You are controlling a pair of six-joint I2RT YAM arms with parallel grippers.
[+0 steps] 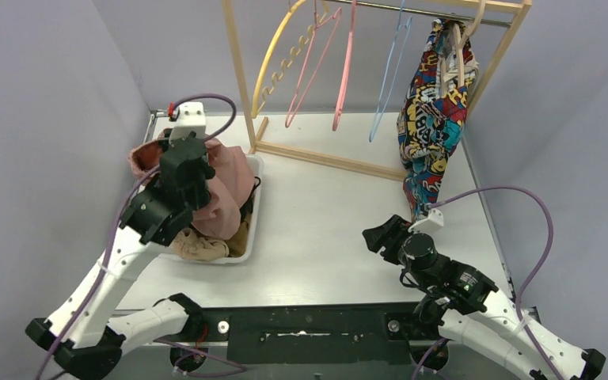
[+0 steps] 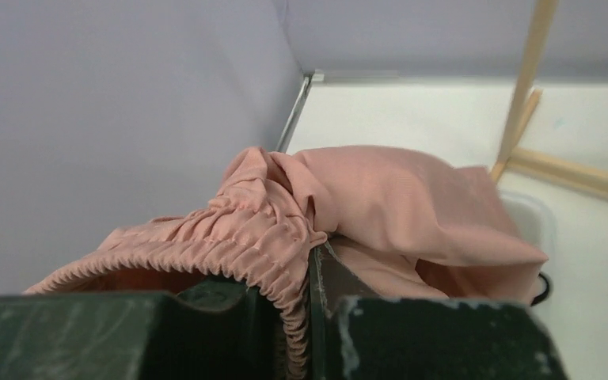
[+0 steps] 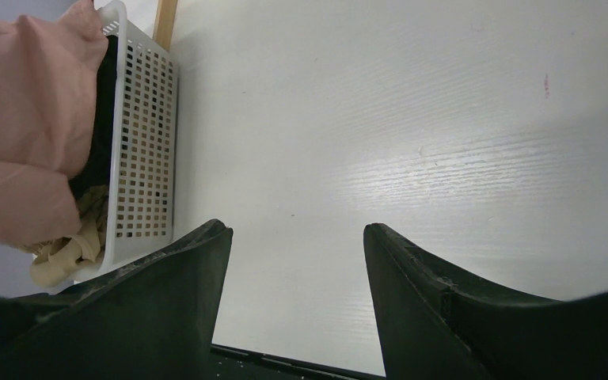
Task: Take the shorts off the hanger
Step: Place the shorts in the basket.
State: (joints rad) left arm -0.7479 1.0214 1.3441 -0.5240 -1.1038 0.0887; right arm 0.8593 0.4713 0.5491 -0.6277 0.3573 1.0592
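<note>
Left end effector [image 2: 314,289] on pink shorts [image 2: 412,198] (beige shorts [image 3: 62,255] in basket [image 3: 146,142])

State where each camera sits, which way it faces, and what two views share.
Top external: above and behind the arm bases, looking down over the white table toward the wooden clothes rack; both arms show.
Left wrist: on the left arm, facing the far wall; its left gripper is shut on the dusty pink fabric shorts.
Right wrist: low over the table, facing the white perforated plastic basket; the open right gripper shows.
Shared: the pink shorts appear in all three views.
</note>
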